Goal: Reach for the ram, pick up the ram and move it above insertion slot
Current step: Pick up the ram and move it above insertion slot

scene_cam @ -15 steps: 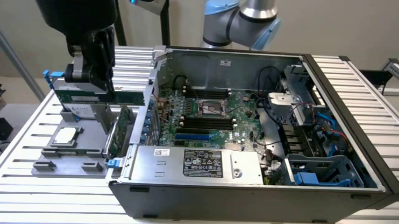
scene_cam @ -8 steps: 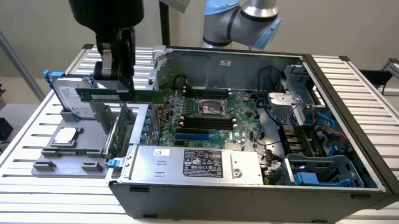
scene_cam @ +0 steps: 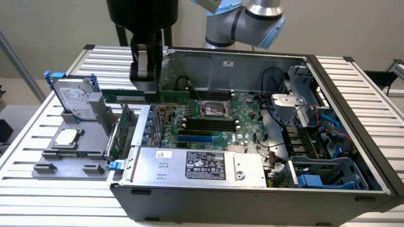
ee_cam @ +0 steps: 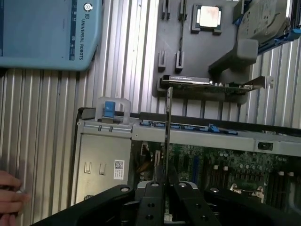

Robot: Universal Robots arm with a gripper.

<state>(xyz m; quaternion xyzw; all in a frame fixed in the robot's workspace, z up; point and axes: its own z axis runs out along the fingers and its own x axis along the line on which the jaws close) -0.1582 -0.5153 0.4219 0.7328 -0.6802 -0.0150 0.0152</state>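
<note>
The ram (scene_cam: 165, 97) is a long thin green stick held level in the air, over the left wall of the open computer case (scene_cam: 328, 75). My gripper (scene_cam: 144, 88) comes down from above and is shut on it near its middle. In the wrist view the ram (ee_cam: 169, 122) shows edge-on as a thin line running away from the fingers (ee_cam: 155, 188), over the case edge. The black memory slots (scene_cam: 208, 124) on the motherboard lie lower and toward the exterior view's right of the stick.
A grey fixture (scene_cam: 63, 156) beside the case carries a hard drive (scene_cam: 73, 97), a processor (scene_cam: 66, 138) and an upright green expansion card (scene_cam: 118, 135). The power supply (scene_cam: 196, 165) takes up the front left of the case. A teach pendant (ee_cam: 47, 33) and a person's hand (ee_cam: 9, 197) are nearby.
</note>
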